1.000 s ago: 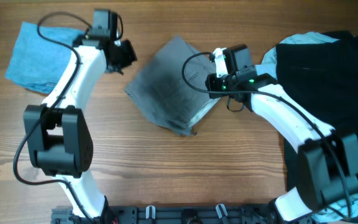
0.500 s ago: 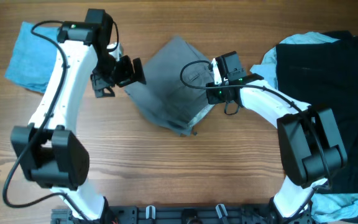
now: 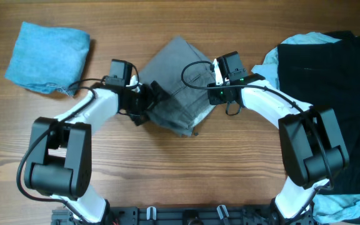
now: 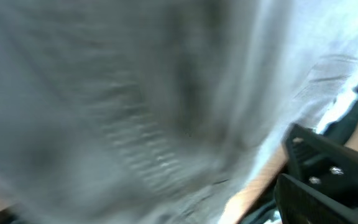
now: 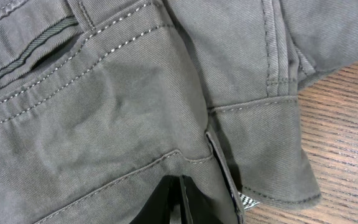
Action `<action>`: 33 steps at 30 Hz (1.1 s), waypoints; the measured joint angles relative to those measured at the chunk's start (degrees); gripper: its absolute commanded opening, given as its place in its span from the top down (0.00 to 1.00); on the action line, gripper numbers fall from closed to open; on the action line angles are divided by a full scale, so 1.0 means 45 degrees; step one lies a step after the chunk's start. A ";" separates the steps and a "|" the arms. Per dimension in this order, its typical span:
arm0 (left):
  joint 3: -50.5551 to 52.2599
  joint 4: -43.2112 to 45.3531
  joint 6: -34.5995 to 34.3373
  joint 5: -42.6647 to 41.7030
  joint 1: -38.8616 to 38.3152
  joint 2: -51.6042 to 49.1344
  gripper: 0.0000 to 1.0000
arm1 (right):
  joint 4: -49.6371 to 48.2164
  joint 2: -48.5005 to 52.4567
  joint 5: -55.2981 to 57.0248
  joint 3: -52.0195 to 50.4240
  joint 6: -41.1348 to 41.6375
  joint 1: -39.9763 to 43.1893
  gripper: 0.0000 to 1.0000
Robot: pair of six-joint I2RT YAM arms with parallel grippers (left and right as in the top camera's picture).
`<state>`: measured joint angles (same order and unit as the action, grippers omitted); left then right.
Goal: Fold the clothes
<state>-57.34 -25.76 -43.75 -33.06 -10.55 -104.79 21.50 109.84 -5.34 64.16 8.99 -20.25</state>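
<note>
One wooden table [image 3: 180, 181] carries everything.

- Far right: heap of black clothes [image 3: 330, 69], with a pale blue piece [image 3: 269, 59] poking out beneath.
- Centre: grey shorts [image 3: 177, 75] lying in a rough folded square. Seams and pocket stitching are sharp in the right wrist view.
- Top left: folded blue cloth [image 3: 49, 56], well apart from the shorts.
- Left tool [image 3: 155, 95] has swung down from beside the blue cloth to the shorts' left edge within the last second.
- Right tool [image 3: 212, 80] has come down at the shorts' right edge.

Judgement: both edges are now attended, so a further fold or a squaring-up looks likely. Left tool is wide open, right tool is shut; the left wrist view is blurred fabric. No readable labels or writing.
</note>
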 measured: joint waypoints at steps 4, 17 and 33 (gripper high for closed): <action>0.0675 0.4396 -0.1768 -0.0330 -0.0670 -0.0369 0.21 | -0.0029 0.0000 0.0000 0.0000 0.0000 0.0000 0.91; 0.0243 0.2448 0.2506 0.0355 -0.0559 -0.0855 0.96 | 0.2521 -0.0865 -0.0049 -0.0107 -0.0005 -0.0024 0.93; -0.6737 0.2317 0.6586 0.0811 0.6105 -0.0063 0.96 | 0.2497 -0.6907 -0.1161 -0.0204 -0.0005 -0.0015 0.86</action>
<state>-87.66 -15.33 -14.11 -29.41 16.93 -105.08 32.73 78.76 -10.57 63.24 8.97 -20.32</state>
